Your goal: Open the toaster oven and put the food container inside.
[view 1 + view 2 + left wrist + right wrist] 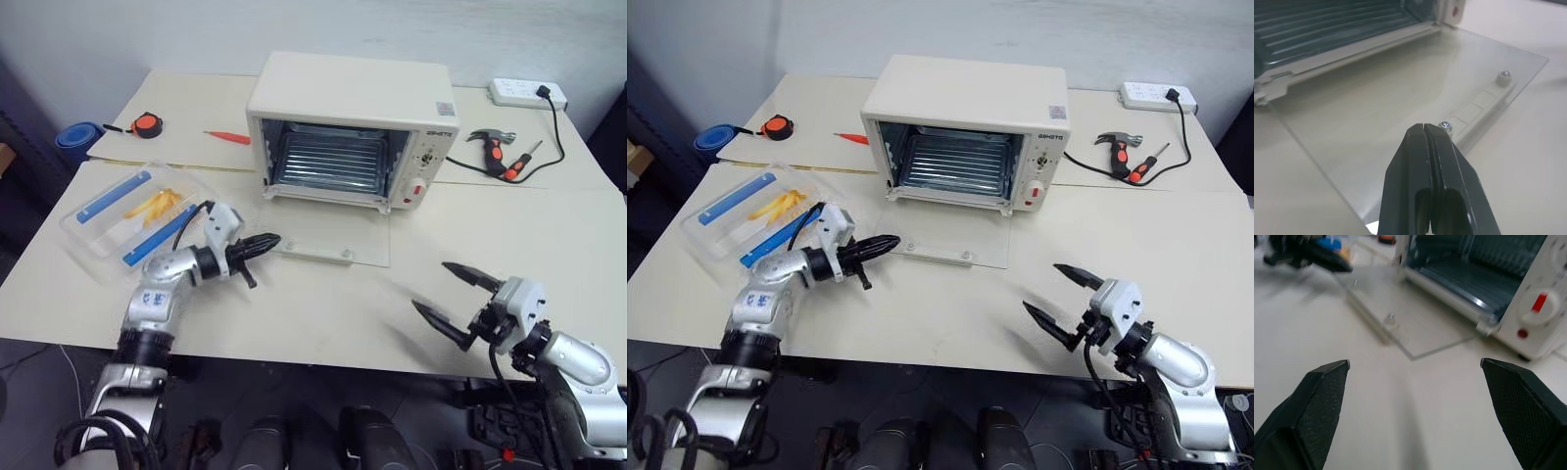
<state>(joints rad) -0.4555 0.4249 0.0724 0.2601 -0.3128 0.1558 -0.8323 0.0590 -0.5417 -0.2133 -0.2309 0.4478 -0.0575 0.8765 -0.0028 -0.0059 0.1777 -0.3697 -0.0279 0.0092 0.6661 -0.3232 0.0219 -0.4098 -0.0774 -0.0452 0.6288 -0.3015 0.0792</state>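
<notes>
The toaster oven (351, 127) sits at the table's (294, 313) twelve o'clock, its mouth facing six o'clock, long axis running nine to three. Its glass door (333, 233) lies dropped flat on the tabletop, wire rack (328, 162) exposed. The food container (132, 217) rests at the oven's eight o'clock, near the table's left edge, long axis pointing from seven to one o'clock, blue clip strips along both long sides. The left gripper (266, 241) has its fingers pressed together on nothing, tips at the door's left front corner. The right gripper (457, 292), fingers spread wide and empty, hangs at the oven's five o'clock.
</notes>
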